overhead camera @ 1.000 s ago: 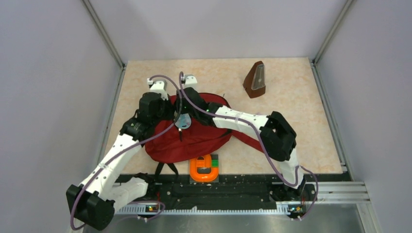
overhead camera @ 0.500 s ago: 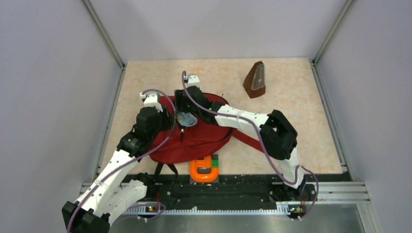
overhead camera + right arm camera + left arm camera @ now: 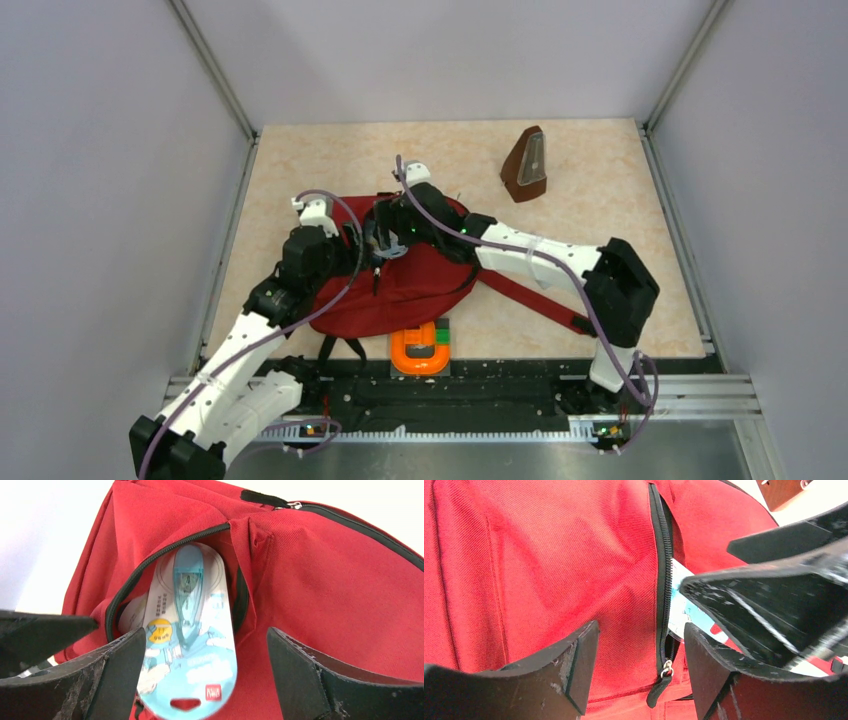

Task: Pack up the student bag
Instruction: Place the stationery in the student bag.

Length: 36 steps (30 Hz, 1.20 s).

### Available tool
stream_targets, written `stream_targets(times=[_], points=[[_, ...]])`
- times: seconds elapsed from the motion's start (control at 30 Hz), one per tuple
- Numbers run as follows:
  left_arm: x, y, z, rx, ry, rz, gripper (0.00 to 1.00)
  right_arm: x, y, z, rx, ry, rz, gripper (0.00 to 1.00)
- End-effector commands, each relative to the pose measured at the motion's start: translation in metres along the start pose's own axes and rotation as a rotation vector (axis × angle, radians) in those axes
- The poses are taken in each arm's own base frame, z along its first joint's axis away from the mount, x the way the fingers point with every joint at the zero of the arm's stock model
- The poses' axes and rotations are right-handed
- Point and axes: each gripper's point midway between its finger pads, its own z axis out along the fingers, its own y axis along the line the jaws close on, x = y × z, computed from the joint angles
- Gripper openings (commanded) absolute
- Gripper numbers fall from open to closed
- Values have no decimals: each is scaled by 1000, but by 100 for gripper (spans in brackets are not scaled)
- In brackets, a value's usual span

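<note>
The student bag [image 3: 420,295] is a dark-red backpack lying flat mid-table. A light-blue blister pack [image 3: 192,645] sticks halfway out of its unzipped pocket, free of both grippers. My right gripper [image 3: 205,675] stands open, wide on either side of the pack's near end without touching it. My left gripper [image 3: 639,670] is open just above the red fabric [image 3: 549,565], with the black zipper pull [image 3: 666,669] between its fingers. From above, the left gripper [image 3: 360,240] and the right gripper [image 3: 388,232] sit close together over the bag's upper part.
A brown metronome [image 3: 525,165] stands at the back right. An orange U-shaped piece [image 3: 420,352] with a green-and-dark-grey block [image 3: 441,332] lies at the near edge. The bag's long red strap [image 3: 535,298] trails to the right, under the right arm.
Both grippers have opened. The right one has let go of the blue pack, which now rests in the pocket mouth. The left gripper drew back from the bag's far edge; the right arm's elbow swung right.
</note>
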Motion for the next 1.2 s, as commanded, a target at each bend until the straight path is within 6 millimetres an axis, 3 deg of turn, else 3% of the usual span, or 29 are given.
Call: stream_targets(times=[0.0, 0.1, 0.27, 0.4, 0.63, 0.87, 1.03, 1.17], points=[[-11, -6, 3, 18, -50, -17, 68, -19, -9, -33, -5, -30, -2, 88], [-7, -5, 7, 14, -34, -11, 68, -14, -20, -40, -24, -14, 44, 88], [-2, 1, 14, -14, -13, 10, 66, 12, -28, -45, -92, 15, 42, 88], [-3, 1, 16, -18, -16, 11, 56, 28, -32, -46, -111, 43, 132, 86], [-1, 1, 19, -14, -13, 23, 34, 20, -32, -50, -159, -59, 361, 83], [-5, -5, 16, 13, -17, 36, 2, 11, -20, -49, -228, -80, 443, 80], [-8, -6, 13, 23, -27, 35, 0, 9, -18, -50, -245, -84, 550, 76], [-9, -8, 12, 31, -29, 34, 0, 18, -17, -43, -235, -36, 597, 75]])
